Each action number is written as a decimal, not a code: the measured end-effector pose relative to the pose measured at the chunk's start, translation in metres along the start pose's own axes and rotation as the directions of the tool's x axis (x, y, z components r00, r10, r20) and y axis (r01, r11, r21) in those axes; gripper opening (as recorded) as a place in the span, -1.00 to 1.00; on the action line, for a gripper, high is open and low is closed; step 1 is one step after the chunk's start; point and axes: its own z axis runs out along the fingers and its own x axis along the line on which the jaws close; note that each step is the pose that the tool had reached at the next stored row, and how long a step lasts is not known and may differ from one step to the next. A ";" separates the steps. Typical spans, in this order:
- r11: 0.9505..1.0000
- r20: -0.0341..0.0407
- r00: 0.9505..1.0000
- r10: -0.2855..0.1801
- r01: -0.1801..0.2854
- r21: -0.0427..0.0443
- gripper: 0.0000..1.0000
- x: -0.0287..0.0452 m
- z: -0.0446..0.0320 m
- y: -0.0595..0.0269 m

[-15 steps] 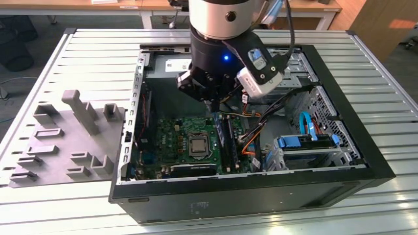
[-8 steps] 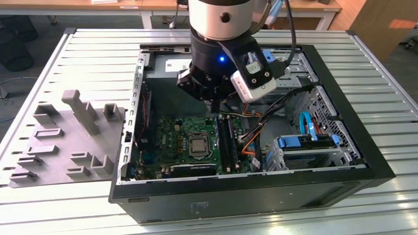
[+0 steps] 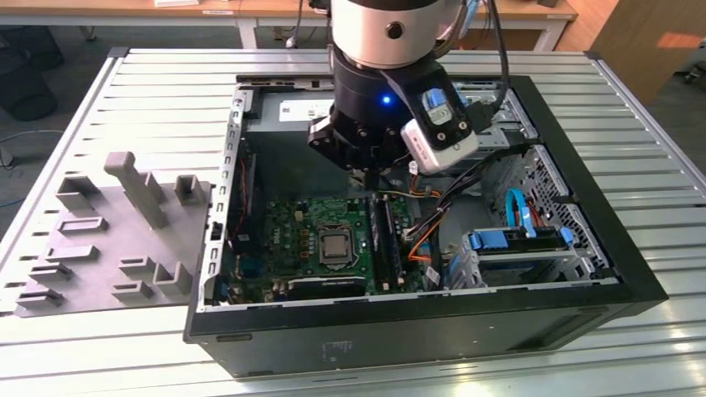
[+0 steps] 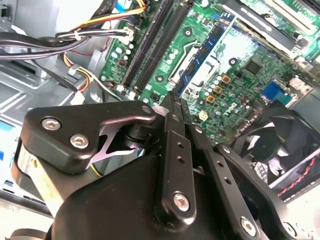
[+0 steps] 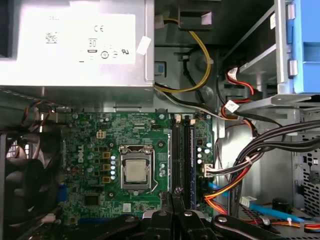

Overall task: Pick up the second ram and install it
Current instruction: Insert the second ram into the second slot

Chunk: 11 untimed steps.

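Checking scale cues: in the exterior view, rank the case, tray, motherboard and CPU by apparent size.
Largest to smallest:
1. case
2. tray
3. motherboard, close to the tray and partly hidden by the arm, so unsure
4. CPU

Exterior view high, both wrist views near motherboard [image 5: 80, 131]
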 end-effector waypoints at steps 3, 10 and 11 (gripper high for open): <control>1.000 0.000 1.000 0.000 0.000 0.000 -0.77 -0.0070 0.0004 0.0001; 1.000 0.000 1.000 0.000 0.000 0.000 -0.77 -0.0118 0.0072 -0.0002; 1.000 0.000 1.000 0.000 0.000 0.000 -0.77 -0.0118 0.0090 -0.0003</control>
